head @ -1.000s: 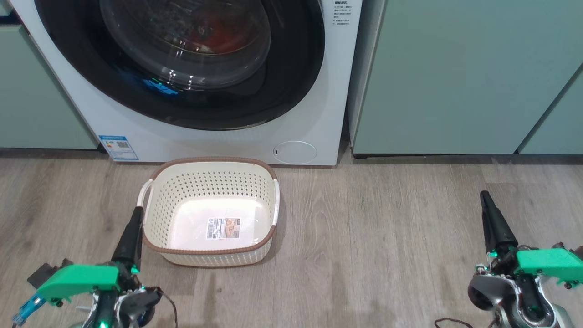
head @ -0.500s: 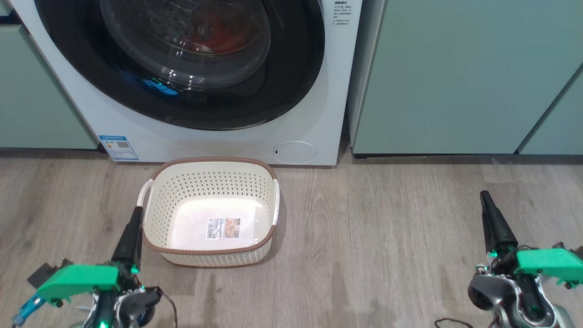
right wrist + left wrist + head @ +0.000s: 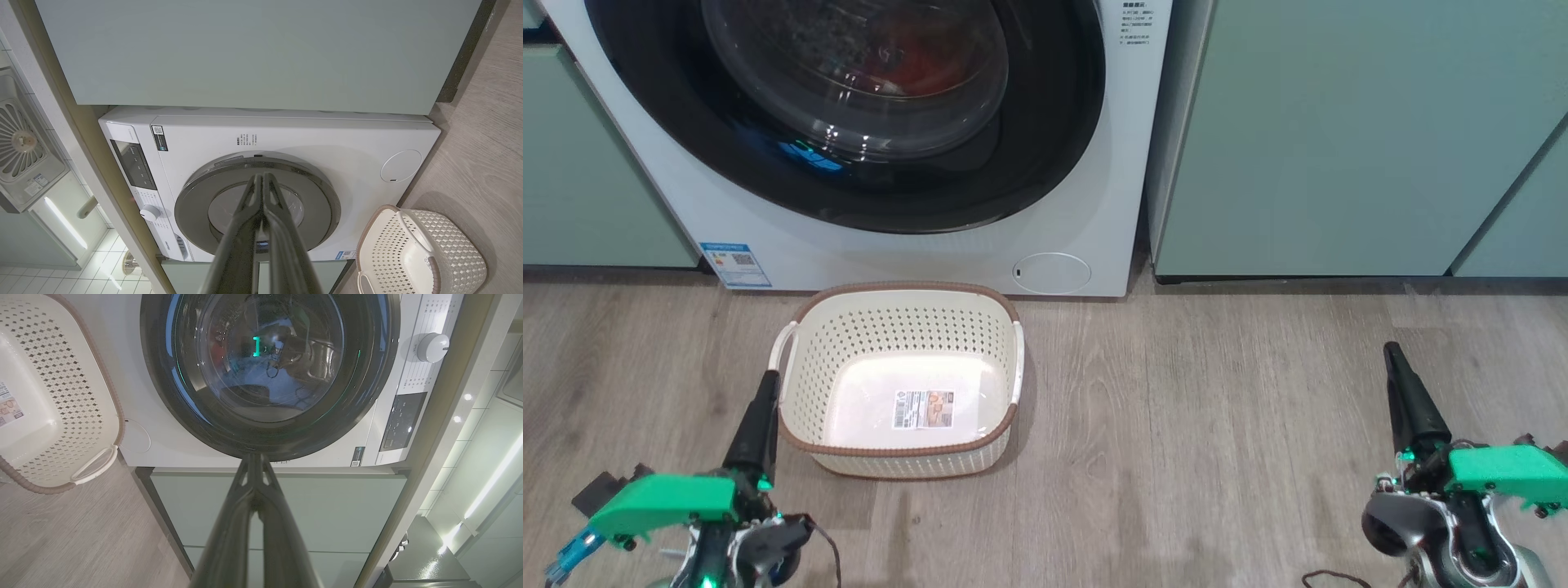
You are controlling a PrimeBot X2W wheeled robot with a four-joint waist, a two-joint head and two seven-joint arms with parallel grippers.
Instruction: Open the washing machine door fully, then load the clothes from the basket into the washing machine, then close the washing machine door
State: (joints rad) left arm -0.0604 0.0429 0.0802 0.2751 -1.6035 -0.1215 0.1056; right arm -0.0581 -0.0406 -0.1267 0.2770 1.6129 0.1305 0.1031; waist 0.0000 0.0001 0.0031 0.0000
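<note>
Two pincers are on view, both empty.

Head view: the washing machine door (image 3: 1045,122) sits flush in the front of the washing machine (image 3: 1094,237). The clothes (image 3: 919,69) show red through its glass, inside the drum. The basket (image 3: 907,287) stands on the floor (image 3: 1217,425) just in front of the machine, below the door, with nothing in it but its label. Judgement: all three steps look done. The left pincer (image 3: 765,390) hangs low at the basket's near left corner with its fingers pressed together. It is just beside the rim, and contact cannot be ruled out. The right pincer (image 3: 1396,363) is well apart to the right, over bare floor, fingers likewise pressed together and touching nothing.

Left wrist view: the left pincer (image 3: 254,463) points toward the rim of the door (image 3: 269,367), fingers shut flat and gripping nothing. The basket (image 3: 61,396) lies off to one side.

Right wrist view: the right pincer (image 3: 261,183) is closed to a single point and aimed at the door (image 3: 192,212) from well back. The basket (image 3: 449,245) sits by the machine's base.

Risks:
- Whether the latch has caught cannot be told; a door merely pushed to could swing out.
- Cloth pinched in the seal would not be visible here.
- Any sideways move of the left arm could shove the light basket across the floor.
</note>
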